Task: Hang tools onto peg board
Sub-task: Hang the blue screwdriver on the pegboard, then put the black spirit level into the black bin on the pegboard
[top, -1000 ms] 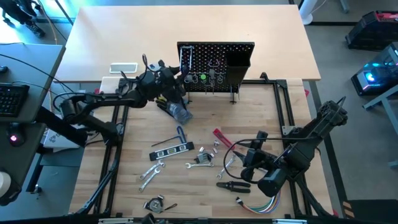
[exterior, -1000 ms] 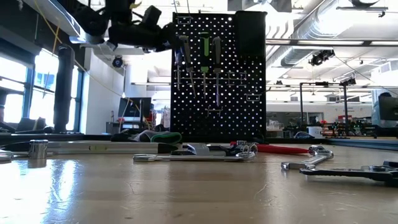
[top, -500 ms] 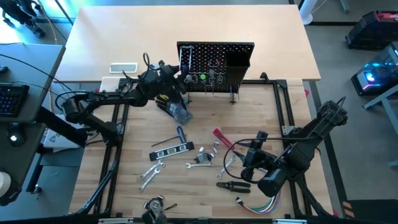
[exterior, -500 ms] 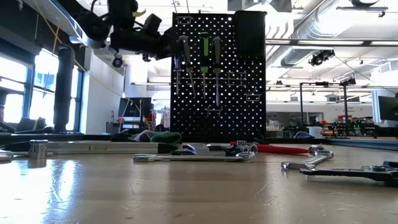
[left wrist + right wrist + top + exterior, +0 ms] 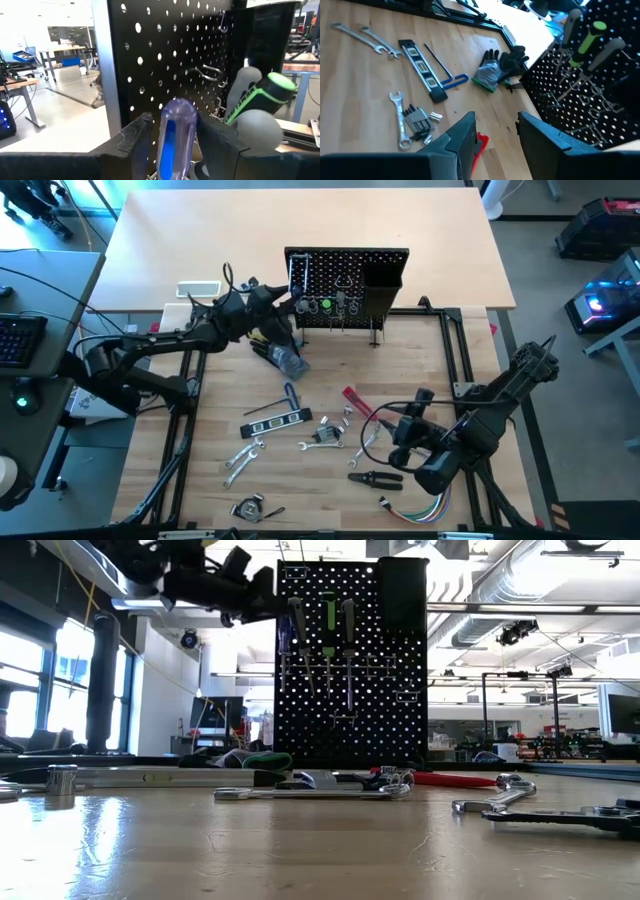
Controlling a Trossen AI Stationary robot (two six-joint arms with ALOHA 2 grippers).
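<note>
1. The left gripper (image 5: 272, 300) stands at the left edge of the peg board (image 5: 165, 45). Its fingers (image 5: 142, 135) are parted, one on each side of a blue-handled screwdriver (image 5: 176, 125), with a sliver of gap on both sides. It seems to be clamping nothing, and the tool appears to hang from the board by itself.
2. Just beyond that handle, further along the board, hang a green-and-black handle (image 5: 265, 92) and grey ones (image 5: 247, 80). They are lined up in a row, likely so each gets its own slot.
3. Past them are bare hooks (image 5: 210, 72), free for more tools.
4. Well away from this hand, the right gripper (image 5: 495, 135) waits high over the table, jaws apart and empty. The red-handled tool (image 5: 479, 142) is beneath it. The level (image 5: 422, 62), hex key (image 5: 445, 70) and wrenches (image 5: 360, 35) lie beyond, still unhung.
</note>
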